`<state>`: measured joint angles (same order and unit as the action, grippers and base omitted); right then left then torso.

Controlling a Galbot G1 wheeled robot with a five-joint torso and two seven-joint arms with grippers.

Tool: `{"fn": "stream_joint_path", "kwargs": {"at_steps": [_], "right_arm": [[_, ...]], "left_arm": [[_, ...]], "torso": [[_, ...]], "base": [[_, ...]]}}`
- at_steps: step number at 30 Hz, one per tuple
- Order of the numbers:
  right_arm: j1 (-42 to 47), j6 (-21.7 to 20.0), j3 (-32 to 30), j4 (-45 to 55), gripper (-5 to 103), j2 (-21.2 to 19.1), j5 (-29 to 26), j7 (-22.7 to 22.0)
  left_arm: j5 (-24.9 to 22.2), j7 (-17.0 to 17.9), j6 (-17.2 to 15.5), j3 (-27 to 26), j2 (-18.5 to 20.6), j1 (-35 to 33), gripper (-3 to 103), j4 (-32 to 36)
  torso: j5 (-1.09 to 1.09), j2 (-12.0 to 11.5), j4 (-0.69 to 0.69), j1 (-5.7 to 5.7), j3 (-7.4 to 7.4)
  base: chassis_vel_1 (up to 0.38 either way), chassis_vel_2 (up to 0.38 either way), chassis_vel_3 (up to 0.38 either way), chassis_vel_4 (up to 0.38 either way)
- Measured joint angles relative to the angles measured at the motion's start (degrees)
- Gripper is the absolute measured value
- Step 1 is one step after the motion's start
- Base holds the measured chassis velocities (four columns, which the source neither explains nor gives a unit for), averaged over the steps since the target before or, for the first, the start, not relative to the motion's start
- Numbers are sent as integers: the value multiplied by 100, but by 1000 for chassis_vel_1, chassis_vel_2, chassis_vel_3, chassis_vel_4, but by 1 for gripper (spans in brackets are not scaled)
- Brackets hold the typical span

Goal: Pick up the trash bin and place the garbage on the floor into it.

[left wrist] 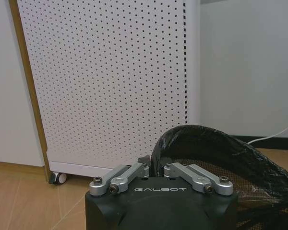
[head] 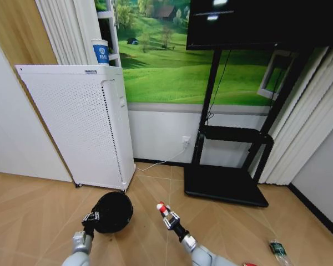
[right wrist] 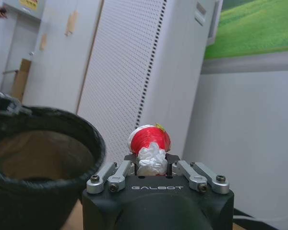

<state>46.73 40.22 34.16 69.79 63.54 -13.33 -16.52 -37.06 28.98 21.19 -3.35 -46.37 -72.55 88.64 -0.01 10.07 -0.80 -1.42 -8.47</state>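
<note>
My left gripper point(head: 92, 218) is shut on the rim of the small black trash bin point(head: 112, 211), holding it off the wooden floor; in the left wrist view the gripper point(left wrist: 154, 168) pinches the bin's lined rim point(left wrist: 206, 139). My right gripper point(head: 164, 211) is shut on a red-and-white piece of garbage point(head: 162, 209), just right of the bin. In the right wrist view that crumpled piece point(right wrist: 149, 146) sits between the jaws, beside the bin's open mouth point(right wrist: 38, 153). A clear bottle with a green label point(head: 278, 250) lies on the floor at the lower right.
A tall white perforated appliance point(head: 80, 124) on casters stands just behind the bin. A black TV stand point(head: 226, 185) with a flat base occupies the floor to the right, under a screen. White curtains point(head: 299, 138) hang at the far right. A white cable point(head: 161, 162) runs along the skirting.
</note>
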Motion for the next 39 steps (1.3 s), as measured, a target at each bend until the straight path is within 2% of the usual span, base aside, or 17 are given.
{"fn": "stream_joint_path", "kwargs": {"at_steps": [6, 12, 25, 31, 34, 35, 37, 39], "right_arm": [[-365, 7, 392, -106, 29, 531, -74, 35], [-693, -70, 756, -374, 29, 1011, -281, -22], [-986, -146, 1201, -986, 29, 1497, -651, -71], [-1196, -143, 1448, -1529, 29, 2033, -687, -113], [-1259, -173, 1547, -1595, 29, 2129, -701, -204], [-1279, -193, 1593, -1622, 26, 2159, -710, -249], [-1317, -225, 1673, -1738, 34, 2259, -716, -350], [-1320, -226, 1677, -1754, 34, 2275, -716, -361]], "left_arm": [[-118, 112, -75, 361, -39, 496, 8, -92], [-171, 185, -110, 591, -123, 656, 8, -122], [-161, 223, -136, 851, -239, 753, 8, -129], [-116, 221, -133, 911, -336, 755, 8, -148], [-99, 214, -128, 910, -357, 732, 8, -146], [-95, 212, -125, 906, -362, 721, 8, -139], [-94, 205, -125, 876, -372, 662, 8, -90], [-93, 204, -125, 873, -372, 656, 8, -86]], "torso": [[-1, 0, -1, 0, 0], [0, 0, 0, 0, 0], [0, 1, -2, 0, 0], [1, 0, -1, 0, 0], [1, 0, -1, 0, 1], [1, 1, -1, 0, 1], [1, 0, -1, 0, 1], [1, 0, -2, 0, 1]], "base": [[0, 0, 0, 0], [0, 0, 0, 0], [0, 0, 0, 0], [0, 0, 0, 0], [0, 0, 0, 0], [0, 0, 0, 0], [0, 0, 0, 0], [0, 0, 0, 0]]}}
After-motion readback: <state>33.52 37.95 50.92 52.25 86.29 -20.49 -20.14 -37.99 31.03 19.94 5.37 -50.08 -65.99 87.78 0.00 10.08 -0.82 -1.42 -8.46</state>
